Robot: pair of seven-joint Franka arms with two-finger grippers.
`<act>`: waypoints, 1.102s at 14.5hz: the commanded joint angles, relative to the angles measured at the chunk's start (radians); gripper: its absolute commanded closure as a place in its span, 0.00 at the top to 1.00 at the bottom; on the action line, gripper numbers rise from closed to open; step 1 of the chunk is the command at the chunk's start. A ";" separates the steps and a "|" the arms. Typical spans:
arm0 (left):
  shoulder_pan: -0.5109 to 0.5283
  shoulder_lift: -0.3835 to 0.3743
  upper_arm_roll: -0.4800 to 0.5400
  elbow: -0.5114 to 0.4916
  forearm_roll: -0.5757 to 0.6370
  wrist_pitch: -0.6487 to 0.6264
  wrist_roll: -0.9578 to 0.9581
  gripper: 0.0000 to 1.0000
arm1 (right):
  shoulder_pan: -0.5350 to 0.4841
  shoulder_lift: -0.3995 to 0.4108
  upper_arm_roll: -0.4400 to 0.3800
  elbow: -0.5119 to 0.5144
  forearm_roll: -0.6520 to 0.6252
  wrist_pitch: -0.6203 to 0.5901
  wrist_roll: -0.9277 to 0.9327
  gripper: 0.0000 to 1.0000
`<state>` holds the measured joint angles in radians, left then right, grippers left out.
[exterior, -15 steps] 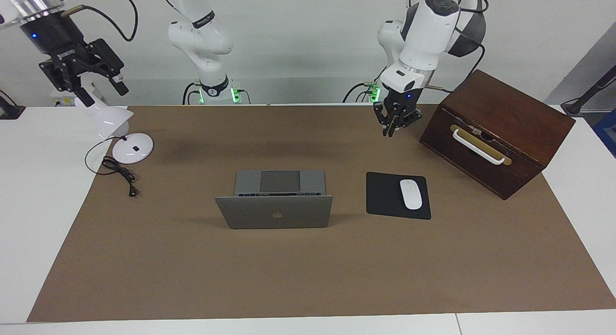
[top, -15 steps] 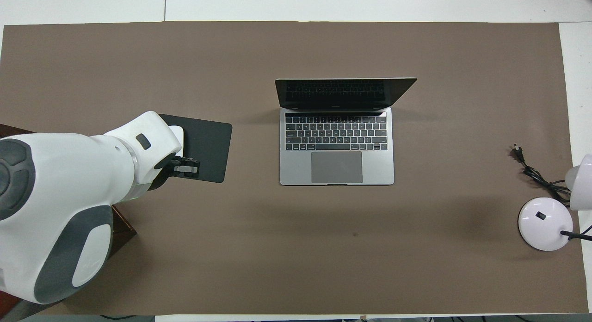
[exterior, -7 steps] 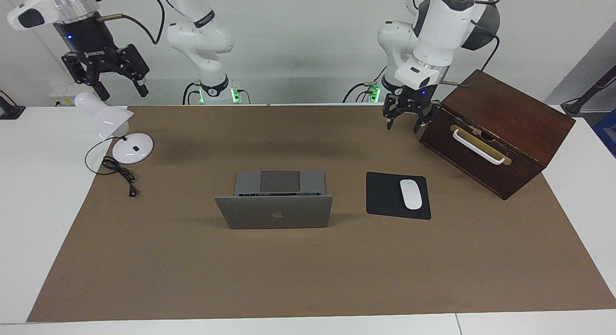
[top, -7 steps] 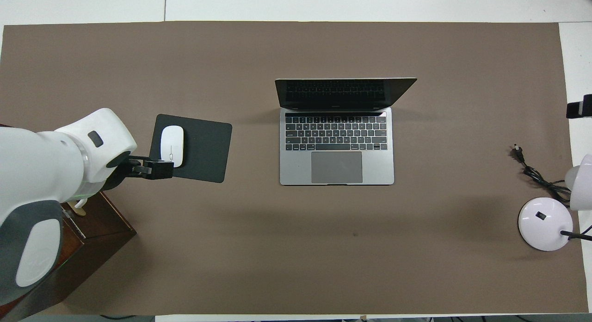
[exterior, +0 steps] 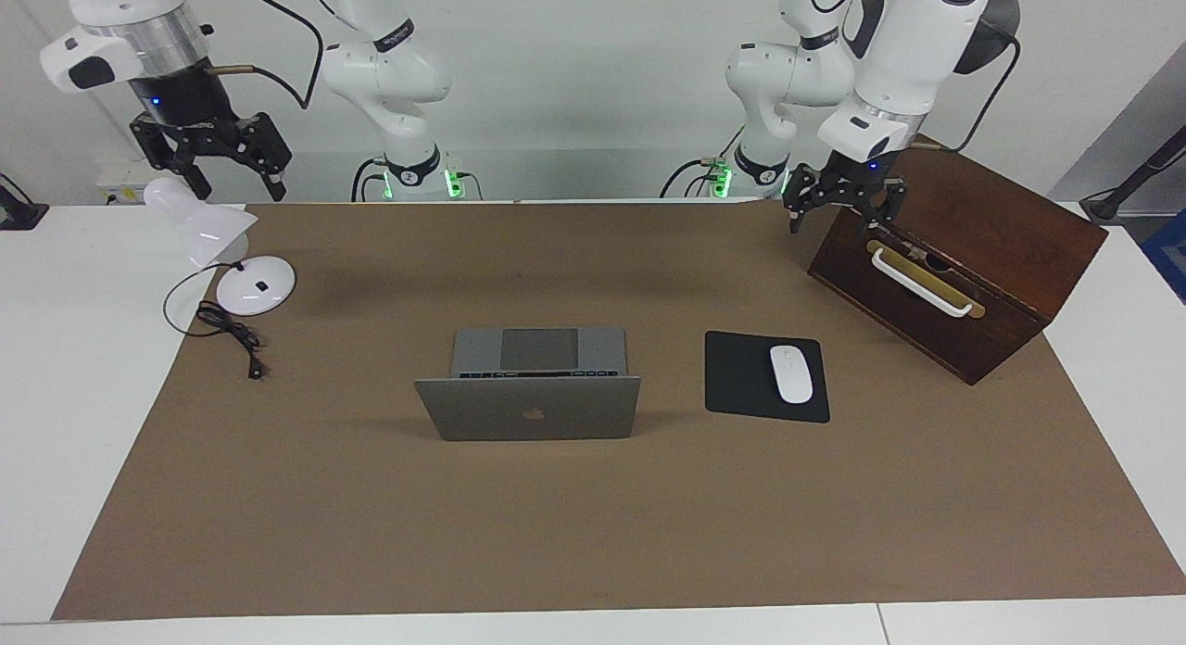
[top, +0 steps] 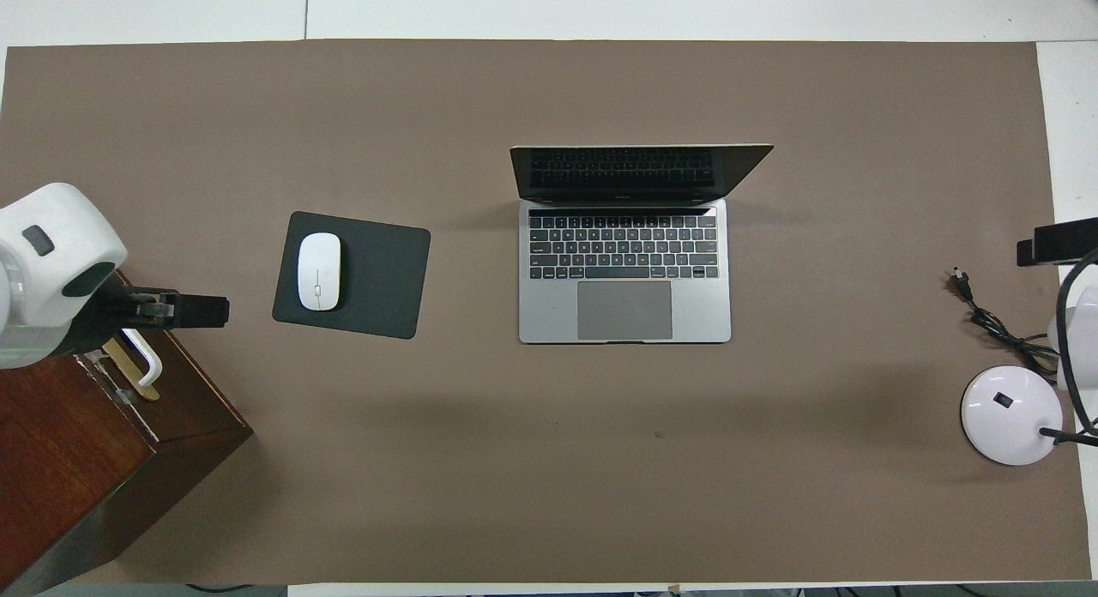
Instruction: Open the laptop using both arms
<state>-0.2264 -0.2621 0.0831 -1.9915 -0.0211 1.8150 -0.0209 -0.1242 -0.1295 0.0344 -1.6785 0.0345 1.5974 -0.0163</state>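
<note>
Both arms have moved since the earlier frames: the left claw (exterior: 841, 207), which hung over the brown mat near the mouse pad (exterior: 765, 376), now sits at the upper right of the facing view, over the top edge of the wooden box (exterior: 959, 256), and the right claw (exterior: 211, 154) has come down a little at the upper left, over the white desk lamp (exterior: 222, 246). In that time the left claw's fingers have gone from nearly together to spread wide; the right claw's fingers also stand apart, and neither holds anything.

At the centre of the brown mat on the bench (exterior: 56, 395) sits the laptop (exterior: 533, 385), its lid raised roughly upright with the logo toward the facing camera and the keyboard deck and trackpad bare in the overhead view. Beside it, toward the left arm's end, a white mouse (exterior: 791, 373) lies on the mouse pad.

Judging by this, the opening is done: the lid is up and both claws are well apart from the laptop. What seems left is only for the arms to settle at rest.
</note>
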 commanded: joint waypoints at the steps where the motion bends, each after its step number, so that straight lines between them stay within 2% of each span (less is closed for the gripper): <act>1: 0.061 -0.006 -0.009 0.019 0.017 -0.034 -0.001 1.00 | -0.005 -0.051 0.009 -0.095 -0.016 0.038 -0.001 1.00; 5: 0.157 -0.008 -0.009 0.039 0.017 -0.025 0.009 1.00 | 0.017 -0.056 0.009 -0.154 -0.010 0.104 0.056 1.00; 8: 0.173 -0.002 -0.009 0.057 0.017 -0.019 0.009 1.00 | 0.021 -0.058 0.009 -0.173 -0.010 0.121 0.052 1.00; 12: 0.173 0.047 -0.009 0.150 0.015 -0.048 0.006 1.00 | 0.069 -0.055 0.009 -0.161 -0.005 0.125 0.065 1.00; 16: 0.173 0.115 -0.009 0.293 0.004 -0.173 0.004 1.00 | 0.087 -0.055 0.015 -0.159 -0.004 0.147 0.070 1.00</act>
<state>-0.0617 -0.2088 0.0796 -1.8051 -0.0210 1.7248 -0.0185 -0.0367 -0.1651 0.0443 -1.8158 0.0345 1.7197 0.0437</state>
